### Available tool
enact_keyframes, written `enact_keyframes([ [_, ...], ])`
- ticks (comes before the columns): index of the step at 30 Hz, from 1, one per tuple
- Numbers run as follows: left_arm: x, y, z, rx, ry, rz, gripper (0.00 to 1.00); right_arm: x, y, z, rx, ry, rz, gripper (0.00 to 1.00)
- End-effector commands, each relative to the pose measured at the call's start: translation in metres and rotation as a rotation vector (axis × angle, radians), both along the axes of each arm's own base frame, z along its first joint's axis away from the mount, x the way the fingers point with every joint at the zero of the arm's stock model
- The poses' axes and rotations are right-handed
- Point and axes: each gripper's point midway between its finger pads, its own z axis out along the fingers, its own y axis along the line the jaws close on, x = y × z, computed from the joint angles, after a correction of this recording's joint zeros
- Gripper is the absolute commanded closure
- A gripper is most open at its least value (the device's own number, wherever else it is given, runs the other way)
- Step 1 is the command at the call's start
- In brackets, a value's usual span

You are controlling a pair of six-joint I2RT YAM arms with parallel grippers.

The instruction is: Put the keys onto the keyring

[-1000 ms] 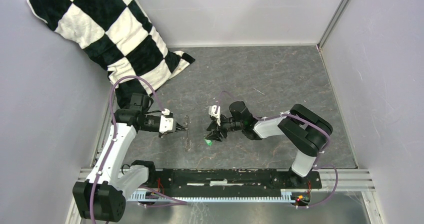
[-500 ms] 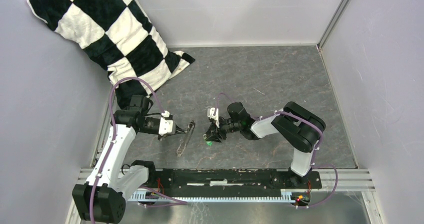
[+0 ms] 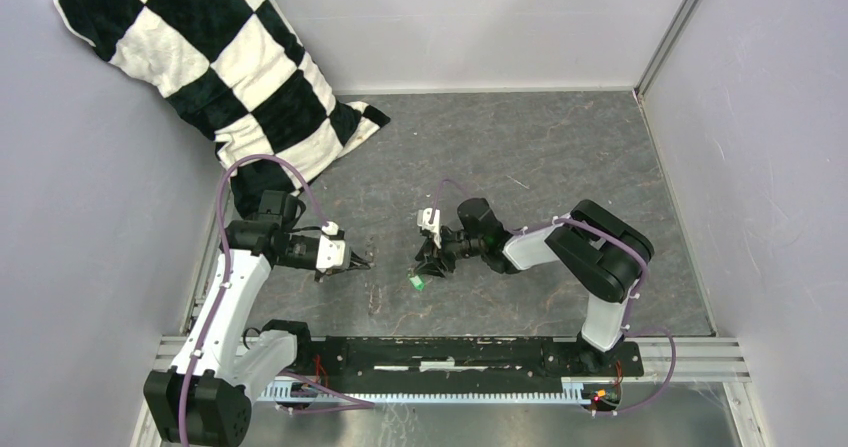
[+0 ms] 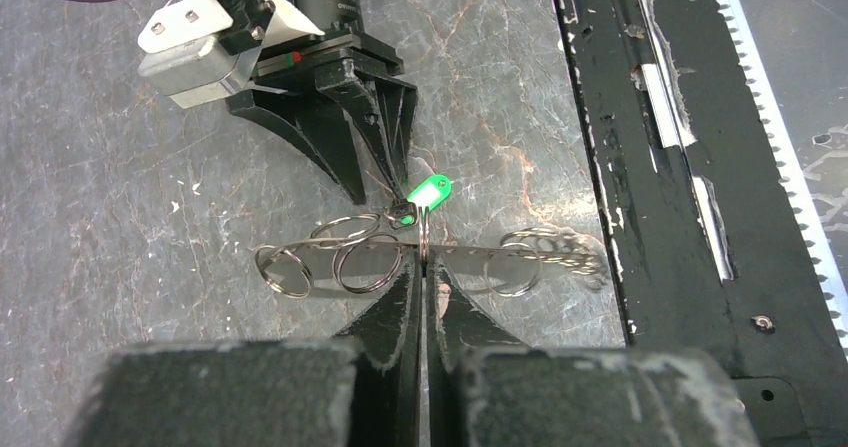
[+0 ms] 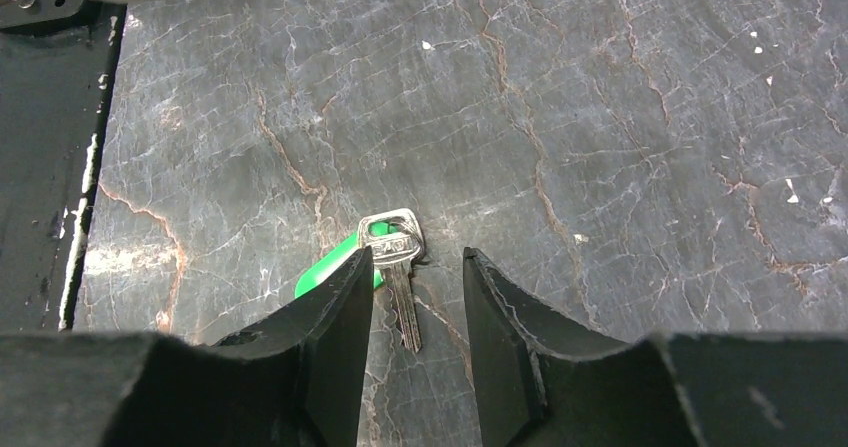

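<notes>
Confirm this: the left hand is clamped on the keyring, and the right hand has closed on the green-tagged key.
Wrong on the right hand: it is open, its fingers apart with the key lying on the table between them, as the right wrist view shows. The left hand is clamped on the keyring.

Your left claw (image 4: 425,267) is pinched tight, reaching inward toward the right one. Your right claw (image 5: 415,257) tilts downward facing it, jaws standing apart.

The key (image 5: 398,251) bears a marking too small to read.
</notes>
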Motion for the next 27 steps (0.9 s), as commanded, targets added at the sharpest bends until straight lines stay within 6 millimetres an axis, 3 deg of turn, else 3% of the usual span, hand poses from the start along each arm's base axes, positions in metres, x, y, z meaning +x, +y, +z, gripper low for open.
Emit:
enact_keyframes([
  [1, 0.002, -0.005, 0.02, -0.054, -0.072, -0.025, 0.98, 0.008, 0.01, 0.018, 0.043, -0.036, 0.021, 0.55],
  [16, -0.001, -0.005, 0.022, -0.049, -0.085, -0.034, 0.98, -0.003, 0.009, 0.0, 0.044, 0.058, 0.017, 0.61],
  [27, -0.003, -0.003, 0.02, -0.037, -0.086, -0.037, 0.98, -0.006, 0.013, 0.001, 0.06, 0.08, 0.031, 0.76],
])
